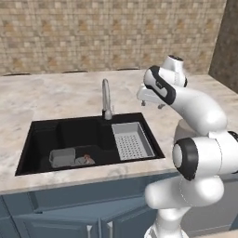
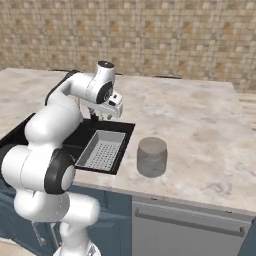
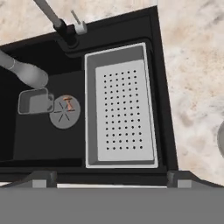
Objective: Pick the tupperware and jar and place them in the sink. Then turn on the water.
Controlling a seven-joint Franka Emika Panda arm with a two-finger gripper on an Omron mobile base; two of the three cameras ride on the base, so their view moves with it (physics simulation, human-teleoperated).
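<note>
At lower left of the left base view, the tupperware sits on the sink floor. In the right base view, the jar stands centre frame on the counter; the gripper, partly hidden, appears spread wide, empty. In the hand view, the strainer tray fills centre.

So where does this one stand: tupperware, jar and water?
Done: the tupperware lies in the sink, left of the strainer tray. In hand: nothing; the claw hangs open over the basin. Left: the jar stands on the counter right of the sink, and no water runs from the tap.
</note>
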